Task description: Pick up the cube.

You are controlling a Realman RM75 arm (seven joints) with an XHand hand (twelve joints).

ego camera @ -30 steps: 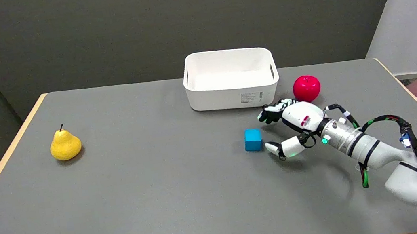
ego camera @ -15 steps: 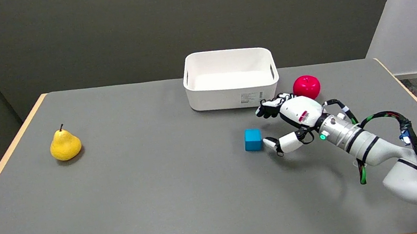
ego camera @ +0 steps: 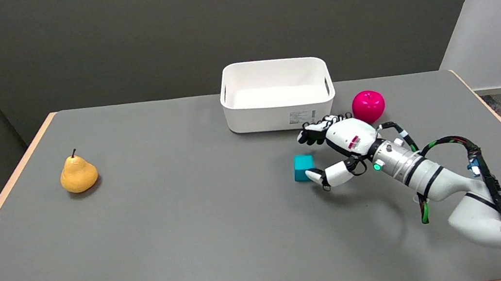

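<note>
A grey desk (ego camera: 170, 230) is seen before a dark wall. The blue cube (ego camera: 303, 167) rests near its middle, just beside the right hand (ego camera: 336, 150), which is spread around it, nothing gripped. It is judged light, rigid, smooth-faced; opposite flat faces should be pinched.
</note>
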